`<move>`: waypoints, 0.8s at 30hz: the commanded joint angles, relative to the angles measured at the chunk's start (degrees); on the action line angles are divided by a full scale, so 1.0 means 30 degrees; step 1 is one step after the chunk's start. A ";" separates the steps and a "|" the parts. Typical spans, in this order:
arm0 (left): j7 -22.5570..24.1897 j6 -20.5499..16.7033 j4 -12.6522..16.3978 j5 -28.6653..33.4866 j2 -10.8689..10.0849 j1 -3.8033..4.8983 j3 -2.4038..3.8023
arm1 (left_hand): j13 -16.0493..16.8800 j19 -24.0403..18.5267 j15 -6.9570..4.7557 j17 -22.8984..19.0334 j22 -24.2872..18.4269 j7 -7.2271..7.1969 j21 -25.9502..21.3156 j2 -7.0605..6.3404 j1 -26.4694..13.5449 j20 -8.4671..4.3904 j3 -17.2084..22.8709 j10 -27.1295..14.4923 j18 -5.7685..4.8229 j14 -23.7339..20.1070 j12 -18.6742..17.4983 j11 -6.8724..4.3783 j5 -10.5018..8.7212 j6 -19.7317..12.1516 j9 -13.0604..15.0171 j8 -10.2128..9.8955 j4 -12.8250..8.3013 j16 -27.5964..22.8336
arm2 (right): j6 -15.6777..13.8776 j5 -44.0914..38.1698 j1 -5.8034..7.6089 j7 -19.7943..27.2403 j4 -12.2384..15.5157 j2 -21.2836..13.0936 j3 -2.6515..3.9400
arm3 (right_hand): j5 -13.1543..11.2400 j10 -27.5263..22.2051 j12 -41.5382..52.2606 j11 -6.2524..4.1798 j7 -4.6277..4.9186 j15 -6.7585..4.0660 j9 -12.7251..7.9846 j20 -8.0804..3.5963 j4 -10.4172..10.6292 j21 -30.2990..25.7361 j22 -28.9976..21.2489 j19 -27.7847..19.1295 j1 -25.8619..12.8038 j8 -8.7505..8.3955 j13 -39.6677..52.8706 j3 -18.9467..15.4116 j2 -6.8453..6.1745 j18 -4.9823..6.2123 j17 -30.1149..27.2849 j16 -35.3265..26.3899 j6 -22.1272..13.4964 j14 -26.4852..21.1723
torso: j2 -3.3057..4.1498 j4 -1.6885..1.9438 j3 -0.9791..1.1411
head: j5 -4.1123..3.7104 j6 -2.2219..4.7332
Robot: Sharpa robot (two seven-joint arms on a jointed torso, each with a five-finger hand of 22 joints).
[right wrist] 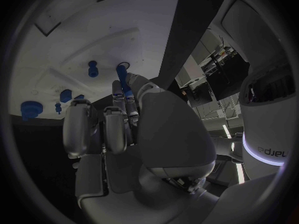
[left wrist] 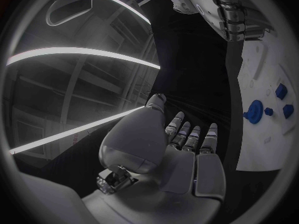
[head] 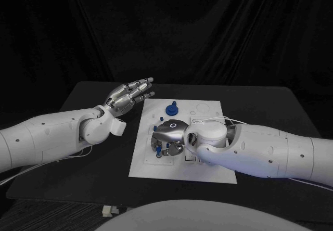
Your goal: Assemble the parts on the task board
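The black table (head: 83,159) carries the white task board (head: 208,168). Beside the board, the left hand (head: 129,96) hovers with fingers spread, holding nothing. The right hand (head: 170,137) rests over the board; its wrist view shows a blue part (right wrist: 122,79) at its fingertips, the grip unclear.

Black table (head: 83,163), dark and matte, running back to a black curtain behind. White task board (head: 208,171) flat at its middle, long side running away from the robot, dark tabletop showing on every side of it. Thin pale cable (head: 38,169) trailing across the near left part of the top, and a small pale object (head: 108,210) at the near edge, too small to identify.
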 commanded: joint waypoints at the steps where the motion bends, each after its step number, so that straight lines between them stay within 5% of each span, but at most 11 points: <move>1: 0.0800 0.0282 0.0015 0.0015 0.0011 -0.0034 0.0020 | 0.0017 0.0097 -0.0027 0.0020 0.0018 0.0271 0.0063 0.0130 0.0040 0.0055 0.0093 0.0007 0.0158 -0.0057 0.0112 0.0073 0.0050 0.0117 0.0022 0.0093 0.0053 0.0087 | 0.0682 -0.0149 -0.0136 -0.0211 0.0041 -0.0094 -0.0062 | -0.0045 0.0113 0.0052 0.0019 0.0081 0.0138 0.0021 0.0137 -0.0011 -0.0065 0.3650 0.0407 0.0104 0.0031 0.0013 0.0103 0.0108 -0.0163 0.0631 0.0021 -0.0065 0.1133 | 0.0012 0.0000 -0.0001 | 0.0032 0.0003; 24: 0.0575 0.0342 -0.0067 0.0015 0.0053 -0.0078 0.0020 | 0.0010 0.0090 -0.0022 0.0020 -0.0024 0.0304 0.0056 0.0181 0.0051 0.0060 0.0152 -0.0010 0.0154 -0.0058 0.0082 0.0107 0.0053 0.0128 0.0020 0.0113 0.0041 0.0090 | 0.0474 -0.0149 -0.0433 -0.0425 0.0145 -0.0088 -0.0062 | -0.0076 0.0200 0.0103 0.0016 0.0103 0.0136 0.0038 0.0156 -0.0169 -0.0004 0.3668 0.0388 0.0100 -0.0071 0.0075 0.0164 0.0084 -0.0172 0.0598 -0.0002 -0.0140 0.1088 | 0.0012 -0.0006 0.0005 | 0.0016 0.0003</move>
